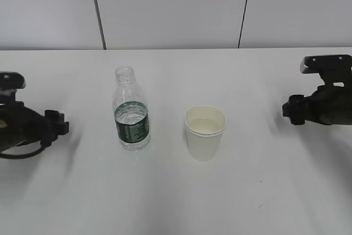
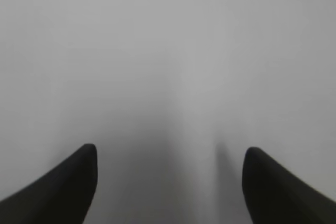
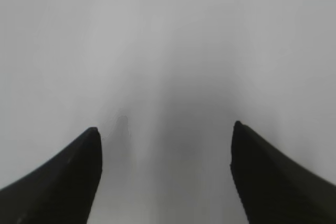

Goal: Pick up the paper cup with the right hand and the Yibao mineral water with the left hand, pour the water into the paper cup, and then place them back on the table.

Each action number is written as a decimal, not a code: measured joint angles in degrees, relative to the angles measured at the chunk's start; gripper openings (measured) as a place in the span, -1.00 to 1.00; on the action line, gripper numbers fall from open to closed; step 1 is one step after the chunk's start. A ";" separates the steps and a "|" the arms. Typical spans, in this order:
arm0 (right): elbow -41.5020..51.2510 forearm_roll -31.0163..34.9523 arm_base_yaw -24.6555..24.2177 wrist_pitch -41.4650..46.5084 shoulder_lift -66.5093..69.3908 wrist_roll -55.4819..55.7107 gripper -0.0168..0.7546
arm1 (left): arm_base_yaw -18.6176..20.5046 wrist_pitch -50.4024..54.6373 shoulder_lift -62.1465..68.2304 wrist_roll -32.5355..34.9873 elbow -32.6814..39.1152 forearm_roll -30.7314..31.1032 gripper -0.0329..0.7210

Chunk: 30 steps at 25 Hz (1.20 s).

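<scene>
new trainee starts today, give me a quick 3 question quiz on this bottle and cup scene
1. True or false: the Yibao mineral water has no cap on.
2. Where does the paper cup stand: A) left of the bottle, B) right of it, C) behind it?
3. Fill in: both the left hand and the right hand have their jaws ____, nothing between them.

Key: 1 true; 2 B; 3 open. Bottle and cup stand upright and apart on the table.

Even, soft, fairly bright light on the white worktop (image 1: pixel 176 202); faint blurred shadows fall toward the camera — no glare; both wrist views are hazy and grey, the dark fingers (image 2: pixel 63 192) out of focus at the bottom.
</scene>
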 joint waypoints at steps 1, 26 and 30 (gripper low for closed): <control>-1.01 0.43 0.00 2.91 -0.85 0.00 0.58 | 0.00 5.63 -1.20 0.00 -1.74 0.31 0.47; -39.64 1.41 0.00 81.91 -2.04 0.13 0.58 | 1.97 94.02 -5.10 -2.33 -44.39 2.10 0.30; -42.47 1.41 0.00 83.24 -2.04 0.13 0.58 | 4.26 100.85 -5.10 -4.54 -44.56 2.51 0.30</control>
